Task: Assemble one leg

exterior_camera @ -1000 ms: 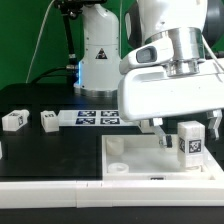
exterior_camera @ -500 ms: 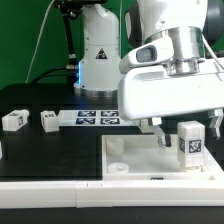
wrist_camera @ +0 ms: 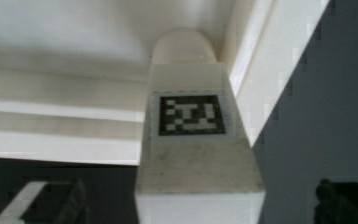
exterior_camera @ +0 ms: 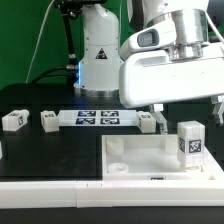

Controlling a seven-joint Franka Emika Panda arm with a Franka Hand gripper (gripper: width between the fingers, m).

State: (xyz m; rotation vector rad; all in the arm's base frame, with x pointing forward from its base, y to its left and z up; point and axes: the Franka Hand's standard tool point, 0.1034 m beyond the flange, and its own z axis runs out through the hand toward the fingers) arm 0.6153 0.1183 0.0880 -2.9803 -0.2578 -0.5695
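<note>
Currently the gripper (exterior_camera: pixel 187 116) hangs wide open above the leg (exterior_camera: pixel 190 142), with its fingers clear on either side and nothing in its grasp. The leg stands upright on a corner of the white tray (exterior_camera: pixel 135 150), toward the exterior view's right. Only the exterior view shows a loose peg (exterior_camera: pixel 12 120), a second peg (exterior_camera: pixel 49 120) and the marker board (exterior_camera: pixel 95 119). Only the wrist view shows the leg's tag (wrist_camera: pixel 194 113) close up: a square black-and-white code. A triangular warning label (exterior_camera: pixel 100 55) sits on the robot base; any text on it is too small to read.
</note>
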